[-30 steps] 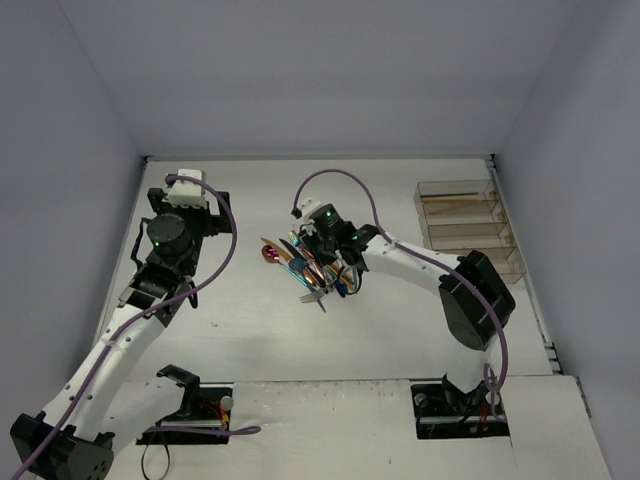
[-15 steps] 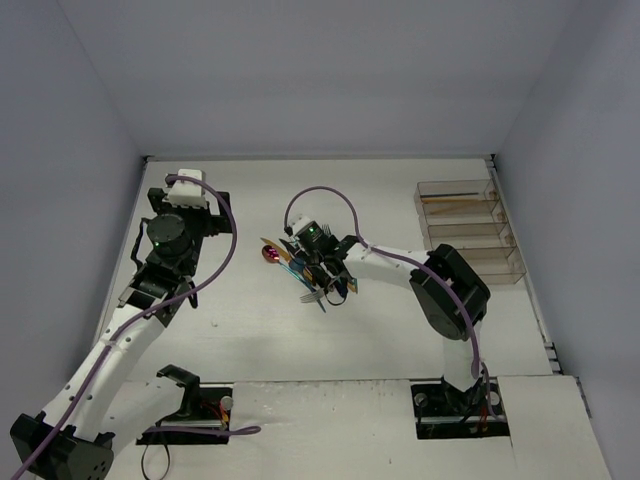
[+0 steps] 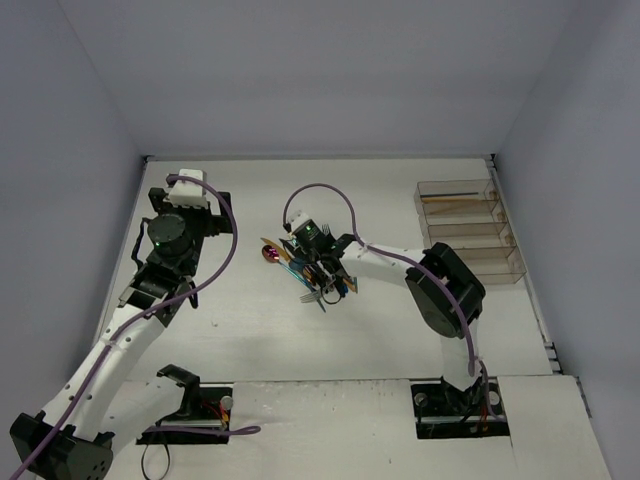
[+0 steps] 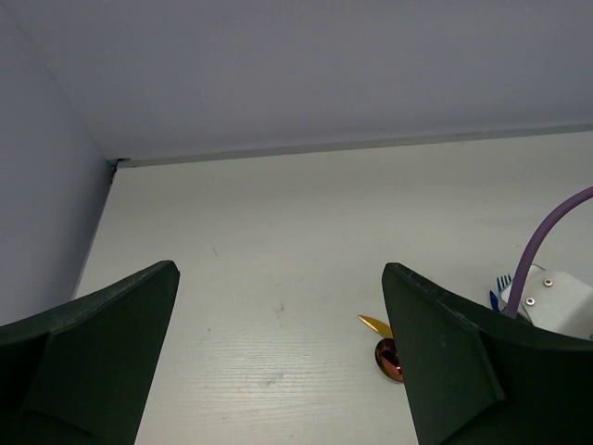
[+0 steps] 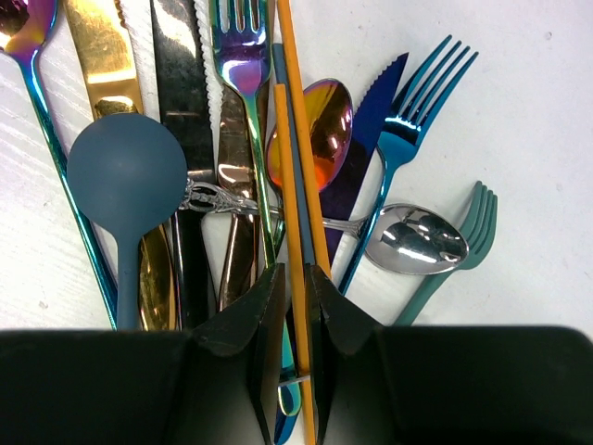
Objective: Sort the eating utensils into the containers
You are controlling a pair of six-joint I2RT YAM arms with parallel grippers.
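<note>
Eating utensils: overlapping forks, knives and spoons heaped at the middle of the surface. Containers: row of clear trays along the right edge. Right end effector: on the heap, jaws narrow, pinching an orange chopstick. Left end effector: wide apart, holding nothing, by the far left corner.

The eating utensils are lying in one overlapping heap at the middle of the counter; the containers are being held in a row by its right edge, well apart; two sticks atop the heap are being pinched by the right claw.
</note>
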